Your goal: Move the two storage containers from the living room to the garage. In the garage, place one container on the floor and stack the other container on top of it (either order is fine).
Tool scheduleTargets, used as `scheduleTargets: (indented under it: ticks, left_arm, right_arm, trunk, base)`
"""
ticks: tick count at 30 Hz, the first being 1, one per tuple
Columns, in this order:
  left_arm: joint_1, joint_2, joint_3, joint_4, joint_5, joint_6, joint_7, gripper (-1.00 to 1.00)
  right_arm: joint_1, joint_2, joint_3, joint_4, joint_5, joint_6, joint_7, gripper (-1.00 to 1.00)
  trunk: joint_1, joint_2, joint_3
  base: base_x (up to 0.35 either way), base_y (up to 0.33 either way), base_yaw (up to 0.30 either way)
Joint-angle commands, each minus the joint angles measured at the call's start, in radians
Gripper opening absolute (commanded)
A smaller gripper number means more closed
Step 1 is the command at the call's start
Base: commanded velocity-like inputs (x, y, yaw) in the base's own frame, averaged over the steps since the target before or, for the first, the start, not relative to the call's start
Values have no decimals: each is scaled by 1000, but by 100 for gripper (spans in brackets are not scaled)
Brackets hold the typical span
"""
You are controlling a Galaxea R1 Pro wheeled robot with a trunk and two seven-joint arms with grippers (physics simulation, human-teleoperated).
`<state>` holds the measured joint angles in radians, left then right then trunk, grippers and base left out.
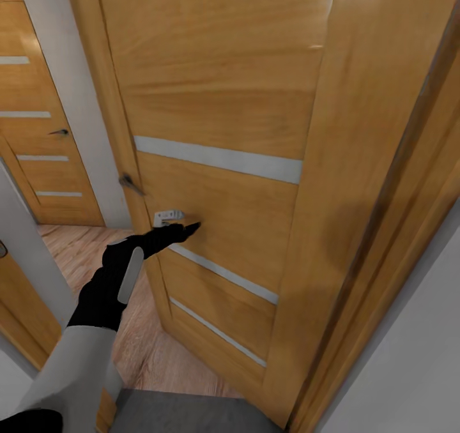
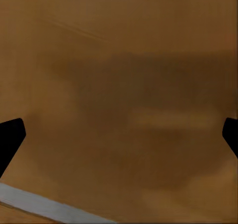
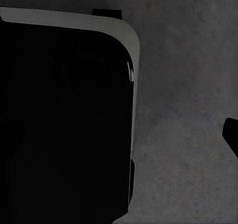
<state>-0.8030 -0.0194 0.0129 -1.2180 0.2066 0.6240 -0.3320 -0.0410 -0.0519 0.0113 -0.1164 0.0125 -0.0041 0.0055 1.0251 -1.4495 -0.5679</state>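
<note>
Wood-plank hallway floor [image 1: 76, 248] is seen beyond an orange wooden door [image 1: 217, 120] crossed by pale stripes; a grey concrete floor [image 3: 188, 135] lies underneath. The left gripper [image 1: 187, 228] is pressed near the door panel, jaws spread, nothing held. Right gripper state cannot be told. No storage containers are seen; presumably light, stiff bins, best gripped by a rim.

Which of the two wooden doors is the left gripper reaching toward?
The near door, wide across the head view; the left gripper is at its face below the lever handle. The far door stands beyond, at the left.
</note>
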Motion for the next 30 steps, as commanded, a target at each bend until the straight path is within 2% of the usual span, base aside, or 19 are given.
scheduleTargets:
  ticks: [1,10,13,19,24,30]
  left_arm:
    - [-14,-1,-9,18,5,7,15,100]
    - [-92,-1,-26,94,5,0,67,100]
    - [-111,-9,-27,122,5,-12,77,100]
    - [-178,-35,-30,219,5,-67,166,100]
    - [-234,-44,-34,305,6,-108,184,100]
    - [-285,-57,-81,392,6,-149,193,100]
  right_arm:
    - [0,0,1,0,1,0,1,100]
    - [0,1,1,0,1,0,1,100]
    - [0,1,1,0,1,0,1,100]
    - [0,2,1,0,3,0,1,100]
    - [0,1,2,-1,3,-1,1,100]
    - [0,0,1,-2,3,-1,1,100]
  trunk:
    - [0,-1,-1]
    - [0,-1,-1]
    - [0,-1,-1]
    - [0,-1,-1]
    - [0,-1,-1]
    - [0,-1,-1]
  base:
    - [0,0,0]
    - [0,0,0]
    - [0,0,0]
    - [0,0,0]
    - [0,0,0]
    - [0,0,0]
